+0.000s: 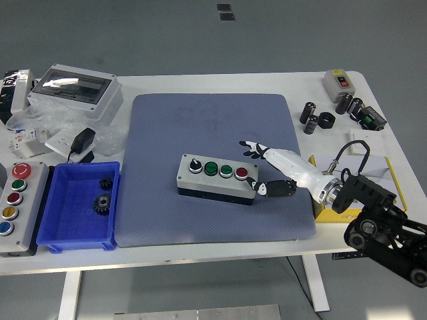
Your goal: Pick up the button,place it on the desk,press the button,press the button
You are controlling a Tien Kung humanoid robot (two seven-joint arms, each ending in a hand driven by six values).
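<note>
A grey button box (217, 178) with a black knob, two green buttons and a red button lies on the blue mat (213, 167), near its middle. My right hand (263, 170) is just right of the box, fingers spread, holding nothing. Its thumb (267, 189) is next to the box's right end and its fingertips (248, 146) are above and to the right of the red button, apart from it. My left arm is not in view.
A blue bin (75, 207) with gears stands left of the mat, beside a larger button panel (17, 200). A grey enclosure (77, 90) and bags are at back left. A yellow box (373, 190), capacitors (310, 117) and a small switch box (339, 83) are at right.
</note>
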